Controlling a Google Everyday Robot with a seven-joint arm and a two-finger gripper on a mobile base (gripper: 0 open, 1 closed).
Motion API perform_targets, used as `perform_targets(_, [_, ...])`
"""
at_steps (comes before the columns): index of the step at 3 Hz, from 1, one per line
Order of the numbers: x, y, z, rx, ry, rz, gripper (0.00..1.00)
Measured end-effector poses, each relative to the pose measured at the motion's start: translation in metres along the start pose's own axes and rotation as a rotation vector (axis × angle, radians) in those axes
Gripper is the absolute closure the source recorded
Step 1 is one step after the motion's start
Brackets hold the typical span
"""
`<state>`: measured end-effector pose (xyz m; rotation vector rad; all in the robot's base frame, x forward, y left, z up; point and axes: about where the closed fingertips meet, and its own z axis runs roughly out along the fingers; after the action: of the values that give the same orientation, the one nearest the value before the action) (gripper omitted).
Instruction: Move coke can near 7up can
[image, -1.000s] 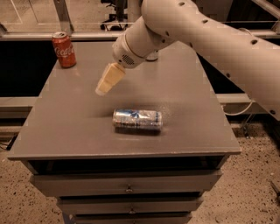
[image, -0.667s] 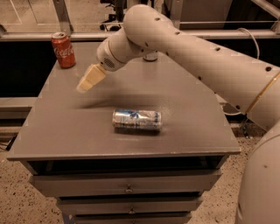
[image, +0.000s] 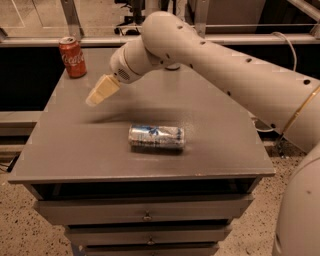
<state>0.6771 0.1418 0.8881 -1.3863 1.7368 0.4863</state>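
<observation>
The coke can (image: 72, 56), red with white script and a silver top, stands upright at the far left corner of the grey table (image: 225, 150). My gripper (image: 98, 94), cream-coloured at the tip, hangs just above the table, a little in front of and to the right of the coke can, apart from it and holding nothing. The big white arm (image: 215, 65) reaches in from the right across the back of the table. The 7up can does not show; it is hidden or out of view.
A silver can with blue markings (image: 156, 136) lies on its side in the middle of the table. The table is a cabinet with drawers (image: 145, 212) below. A metal rail (image: 45, 41) runs behind the table's far edge.
The arm has swung left across the table, and the gripper is now closer to the coke can. Both cans are where they were.
</observation>
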Motion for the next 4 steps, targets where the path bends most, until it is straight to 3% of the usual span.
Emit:
perform_targets(1, [0.001,-0.004,0.035,0.036,-0.081,0.061,0.00])
perform_targets(2, [-0.005,-0.026,0.071,0.084,-0.164,0.100,0.00])
perform_targets(4, [-0.046,-0.081,0.120,0.146,-0.295,0.110,0.00])
